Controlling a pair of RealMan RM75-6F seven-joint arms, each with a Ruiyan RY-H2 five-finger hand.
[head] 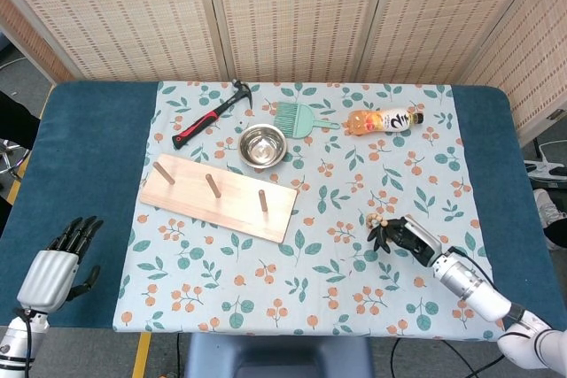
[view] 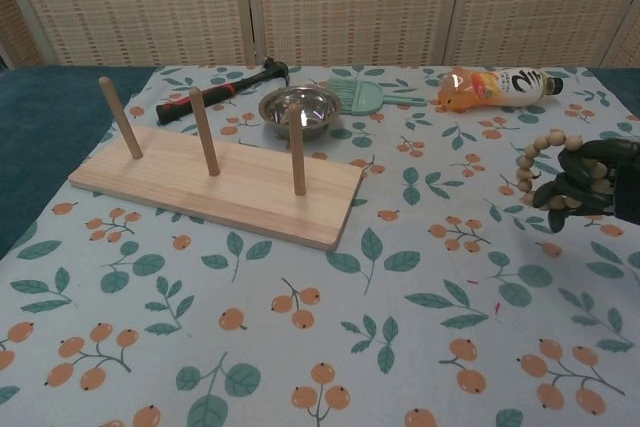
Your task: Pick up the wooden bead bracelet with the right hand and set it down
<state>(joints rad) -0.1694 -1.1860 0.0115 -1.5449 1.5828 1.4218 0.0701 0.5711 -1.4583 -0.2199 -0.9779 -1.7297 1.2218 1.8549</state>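
Right hand: the right hand [view: 585, 182] is gripping the wooden bead bracelet [view: 536, 155] with its dark fingers [view: 560, 197] curled around it, at the right side of the tabletop [head: 97, 157], nearer the near edge than the far one.
Bracelet: the wooden bead bracelet is arching out in a loop to the left of the right hand in the chest view; in the head view only a few pale beads [head: 377, 219] are showing at the fingertips. It is sitting over the leaf-and-berry cloth [head: 337, 281]; whether it is touching the cloth I cannot tell.
Left hand: the left hand [head: 58, 263] is hovering at the near left corner, over the blue part of the tabletop, holding nothing, with its fingers stretched out and slightly apart.
Peg board: a wooden board [view: 215, 187] with three upright pegs [view: 297, 157] is lying left of centre, well apart from the right hand.
Far row: a hammer [head: 211, 114] with a red and black handle is lying at the far left of the cloth, a steel bowl [head: 262, 145] is sitting just beyond the board, a teal brush [head: 297, 118] is lying beside the bowl on its far right, and an orange drink bottle [head: 383, 120] is lying on its side further right.
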